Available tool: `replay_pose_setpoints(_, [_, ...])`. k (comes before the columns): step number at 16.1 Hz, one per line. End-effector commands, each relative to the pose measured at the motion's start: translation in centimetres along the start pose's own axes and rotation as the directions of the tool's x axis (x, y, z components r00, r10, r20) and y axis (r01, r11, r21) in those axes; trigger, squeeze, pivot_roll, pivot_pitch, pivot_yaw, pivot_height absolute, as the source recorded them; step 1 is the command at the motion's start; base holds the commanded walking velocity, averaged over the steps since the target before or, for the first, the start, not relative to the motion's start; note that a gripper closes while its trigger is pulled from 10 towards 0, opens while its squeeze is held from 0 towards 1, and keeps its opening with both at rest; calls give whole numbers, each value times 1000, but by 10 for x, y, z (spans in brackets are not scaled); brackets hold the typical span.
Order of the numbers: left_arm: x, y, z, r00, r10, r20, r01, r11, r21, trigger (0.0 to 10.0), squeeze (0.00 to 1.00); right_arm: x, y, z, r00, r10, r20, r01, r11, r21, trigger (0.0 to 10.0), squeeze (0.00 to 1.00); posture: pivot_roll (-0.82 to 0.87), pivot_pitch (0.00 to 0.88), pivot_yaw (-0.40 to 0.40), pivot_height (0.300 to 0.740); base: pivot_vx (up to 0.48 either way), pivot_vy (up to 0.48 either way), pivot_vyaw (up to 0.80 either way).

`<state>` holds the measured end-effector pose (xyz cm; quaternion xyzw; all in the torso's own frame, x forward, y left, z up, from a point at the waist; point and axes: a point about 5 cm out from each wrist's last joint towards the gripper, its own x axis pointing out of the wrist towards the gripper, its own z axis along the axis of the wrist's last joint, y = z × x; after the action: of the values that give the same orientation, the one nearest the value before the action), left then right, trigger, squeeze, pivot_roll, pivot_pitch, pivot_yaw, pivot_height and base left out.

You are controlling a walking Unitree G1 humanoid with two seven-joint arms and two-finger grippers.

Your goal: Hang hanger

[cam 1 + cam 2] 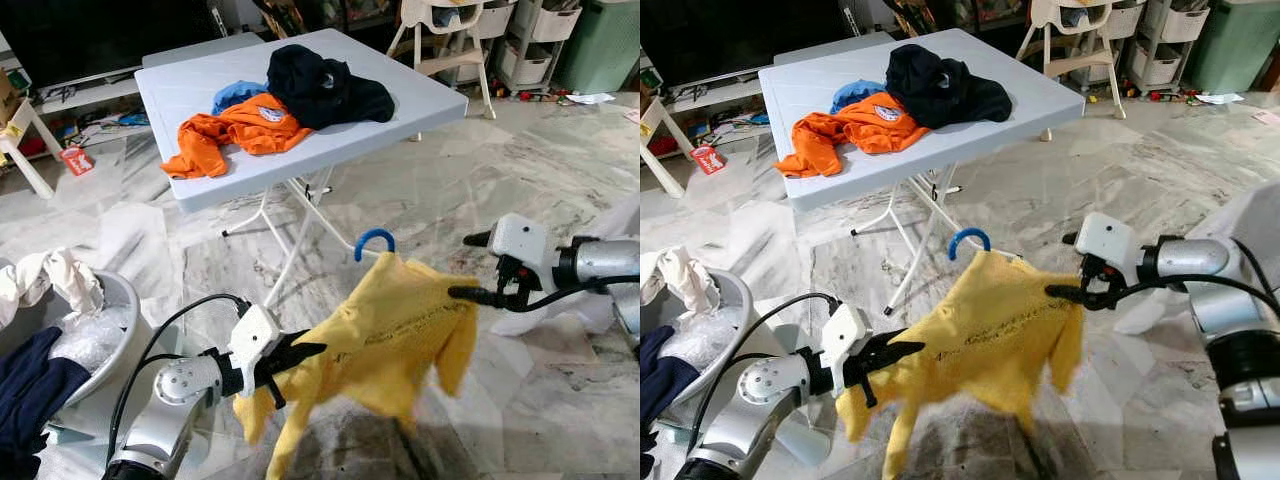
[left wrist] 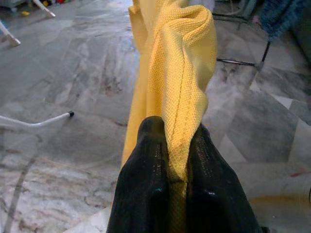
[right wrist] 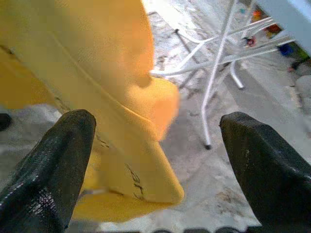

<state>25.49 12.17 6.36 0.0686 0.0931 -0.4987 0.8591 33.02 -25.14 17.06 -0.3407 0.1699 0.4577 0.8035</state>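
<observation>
- The yellow shirt point(image 1: 385, 330) hangs in the air on a hanger whose blue hook point(image 1: 374, 240) pokes up out of the collar. It sits in front of the white folding table point(image 1: 190, 95), lower than the tabletop and on the robot's side of the table's legs.
- The left end effector point(image 1: 300, 355) is clamped on one shoulder edge of the shirt; the left wrist view shows the yellow knit pinched tight between its two black fingers point(image 2: 146, 184).
- The right end effector point(image 1: 470, 293) is at the opposite shoulder of the shirt, on the side farther from the table's legs. In the right wrist view its fingers point(image 3: 53, 165) stand wide apart with the cloth between them, so it seems to grip nothing.
- Judged step: the shirt is already on the hanger and is being carried or steadied; the hanging itself is not yet done.
- The next move likely calls for a grip at or near the blue hook, then lifting it onto a rail. A dark metal frame point(image 2: 243, 60) shows beyond the shirt in the left wrist view, but I cannot tell whether it is a rack.
- An orange garment point(image 1: 235, 130) and a dark garment point(image 1: 325, 85) lie on the table.
</observation>
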Motion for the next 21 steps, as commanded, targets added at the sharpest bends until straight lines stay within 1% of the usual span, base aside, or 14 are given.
replay_pose_setpoints(1, [1,-1,14,999,-38,35,34,995,93,0,0,6,8,3,998,61,31,-61,998,15,10000,0,-133,40,64,740,0,0,0])
replay_pose_setpoints(2, [3,-2,17,998,-54,44,49,993,110,0,0,11,15,0,994,107,34,-109,993,43,10000,0,-134,41,65,740,0,0,0])
replay_pose_setpoints(4, [7,-3,22,996,-77,49,70,988,141,0,0,18,25,-5,984,176,24,-177,982,68,10000,0,-132,41,67,740,0,0,0])
replay_pose_setpoints(6, [10,-5,24,993,-108,43,99,980,171,0,0,25,30,-7,976,215,34,-218,971,98,10000,0,-132,41,70,740,0,0,0])
replay_pose_setpoints(7, [12,-6,26,991,-127,45,117,975,189,0,0,29,35,-10,971,236,20,-237,966,99,7608,0,-131,40,69,740,0,0,0])
replay_pose_setpoints(8, [14,-9,31,987,-153,51,138,966,216,0,0,34,36,-11,972,235,28,-237,964,124,0,0,-129,42,69,740,0,0,0])
replay_pose_setpoints(11, [15,-11,36,982,-179,57,158,953,258,0,0,38,36,-14,972,231,33,-233,955,183,0,0,-124,42,71,740,0,0,0])
replay_pose_setpoints(13, [14,-9,34,983,-183,35,165,943,289,0,0,38,36,-17,969,246,31,-247,947,206,0,0,-122,40,75,740,0,0,0])
replay_pose_setpoints(15, [10,-5,28,983,-181,-5,173,931,322,0,0,36,38,-21,962,274,17,-271,939,212,0,0,-122,38,80,740,0,0,0])
replay_pose_setpoints(17, [9,0,26,986,-166,-15,161,927,339,0,0,34,41,-27,949,316,-15,-306,927,218,0,0,-124,37,85,740,0,0,0])
replay_pose_setpoints(19, [8,3,21,984,-167,-57,176,905,387,0,0,33,44,-31,938,344,-32,-329,918,221,0,0,-127,35,84,740,0,0,0])
replay_pose_setpoints(21, [10,6,19,988,-151,-45,157,913,376,0,0,35,45,-29,939,344,-18,-332,916,225,0,0,-128,33,86,740,0,0,0])
